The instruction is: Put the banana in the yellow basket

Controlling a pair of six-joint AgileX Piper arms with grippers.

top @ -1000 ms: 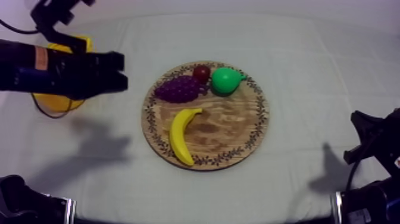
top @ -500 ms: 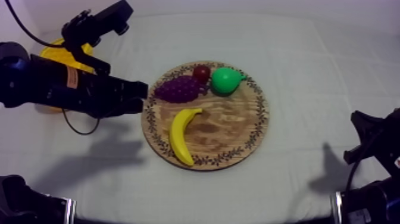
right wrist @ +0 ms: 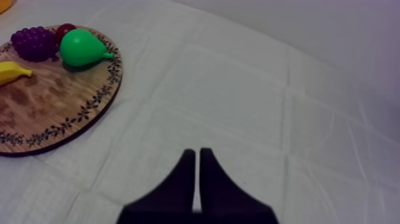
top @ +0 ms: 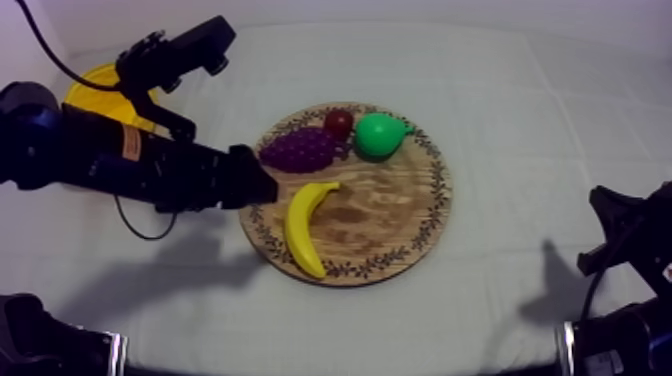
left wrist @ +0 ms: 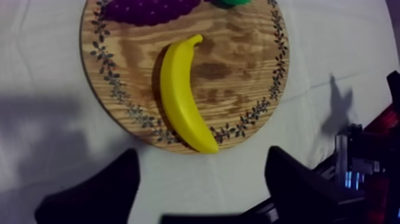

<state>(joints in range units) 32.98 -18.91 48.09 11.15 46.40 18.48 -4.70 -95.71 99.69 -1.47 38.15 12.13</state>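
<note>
A yellow banana (top: pixel 305 225) lies on the left half of the round wooden board (top: pixel 400 220), its stem toward the grapes. My left gripper (top: pixel 258 185) hovers at the board's left rim, just left of the banana. In the left wrist view its two black fingers (left wrist: pixel 113 184) stand wide apart with nothing between them, so my left gripper (left wrist: pixel 199 184) is open, and the banana (left wrist: pixel 181 98) lies just beyond the tips. The yellow basket (top: pixel 90 85) sits at the far left, partly hidden by the left arm. My right gripper (right wrist: pixel 197 156) is shut as a narrow wedge over bare cloth.
Purple grapes (top: pixel 298 150), a small red fruit (top: pixel 338 123) and a green pear (top: pixel 378 134) crowd the board's far edge. The right arm (top: pixel 625 245) rests low at the right side. Bare cloth lies between the board and the basket.
My left arm has mostly come down, with only a small level shift, ending at the board's left rim beside the banana. The fruit and the right arm have not moved.
</note>
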